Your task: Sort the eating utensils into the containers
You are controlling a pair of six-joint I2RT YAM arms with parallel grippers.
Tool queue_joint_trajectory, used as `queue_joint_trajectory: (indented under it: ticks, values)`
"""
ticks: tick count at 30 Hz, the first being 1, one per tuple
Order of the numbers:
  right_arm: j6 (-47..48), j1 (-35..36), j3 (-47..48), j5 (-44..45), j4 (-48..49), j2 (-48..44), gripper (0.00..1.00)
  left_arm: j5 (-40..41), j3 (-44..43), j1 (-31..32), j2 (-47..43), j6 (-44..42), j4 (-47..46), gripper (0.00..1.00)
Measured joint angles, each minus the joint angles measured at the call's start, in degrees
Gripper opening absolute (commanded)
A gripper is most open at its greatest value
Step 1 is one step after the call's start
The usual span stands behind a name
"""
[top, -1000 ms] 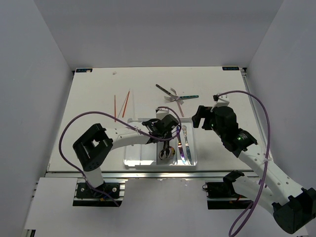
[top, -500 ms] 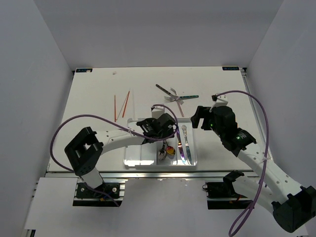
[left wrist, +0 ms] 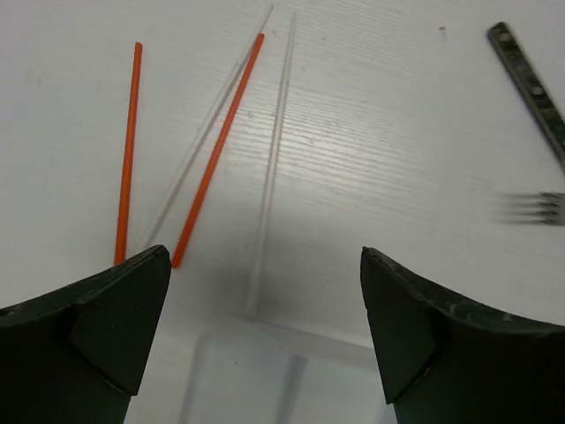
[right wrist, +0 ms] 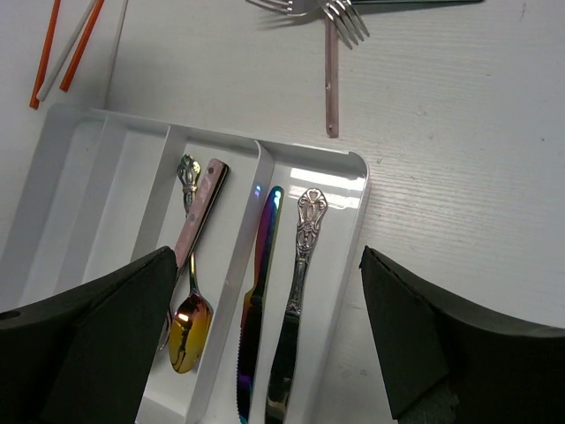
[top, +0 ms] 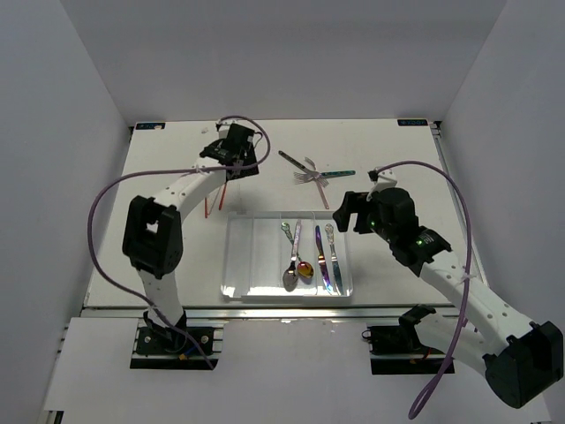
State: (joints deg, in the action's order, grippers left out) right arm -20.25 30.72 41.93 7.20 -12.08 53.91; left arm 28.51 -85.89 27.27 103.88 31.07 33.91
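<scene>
Left gripper (left wrist: 265, 265) — fingers spread, empty — hangs over two thin red-orange chopsticks (left wrist: 217, 148); right gripper (right wrist: 268, 265), likewise spread, over the clear-plastic divided tray (right wrist: 357, 168) holding metal spoons (right wrist: 190, 320) and knives (right wrist: 297, 265) — forks (right wrist: 344, 19) beyond

Overhead cam, close wrist cams — tray (top: 252, 256) shared

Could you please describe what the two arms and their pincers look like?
The left arm and right arm have white links and black joints. A purple cable loops along each. The left pincer and right pincer have matte black, wedge-shaped fingers.
</scene>
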Motion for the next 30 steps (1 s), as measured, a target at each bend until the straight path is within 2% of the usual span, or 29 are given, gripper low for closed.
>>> queue_joint_trajectory:
  ticks: [5, 10, 13, 15, 22, 26, 29, 30]
  values:
    - [0.7, 0.0, -1.4, -2.1, 0.7, 0.8, 0.89, -9.2, -6.4, -7.1, 10.4, -8.1, 3.0, 0.78]
    - [1.5, 0.0, -1.6, -3.6, 1.4, 2.2, 0.89, -15.3, -14.1, -9.4, 19.2, -11.0, 6.0, 0.63]
    - [1.7, 0.0, -1.6, -4.4, 1.6, 3.0, 0.89, -17.4, -14.3, -9.4, 20.6, -11.3, 6.4, 0.55]
    - [1.8, 0.0, -1.6, -4.6, 1.7, 3.2, 0.89, -18.6, -14.3, -9.4, 21.1, -11.2, 6.4, 0.55]
    - [2.1, 0.0, -1.6, -5.4, 2.0, 3.9, 0.89, -20.5, -14.2, -9.4, 21.9, -10.5, 5.9, 0.38]
    - [2.3, 0.0, -1.6, -5.8, 2.0, 4.3, 0.89, -20.5, -13.6, -9.4, 22.9, -10.0, 5.5, 0.32]
    - [2.4, 0.0, -1.6, -5.9, 2.0, 4.3, 0.89, -20.5, -13.2, -9.4, 23.4, -10.0, 4.6, 0.3]
    - [2.5, 0.0, -1.6, -5.9, 2.0, 4.3, 0.89, -20.5, -13.1, -9.4, 23.4, -9.9, 4.6, 0.23]
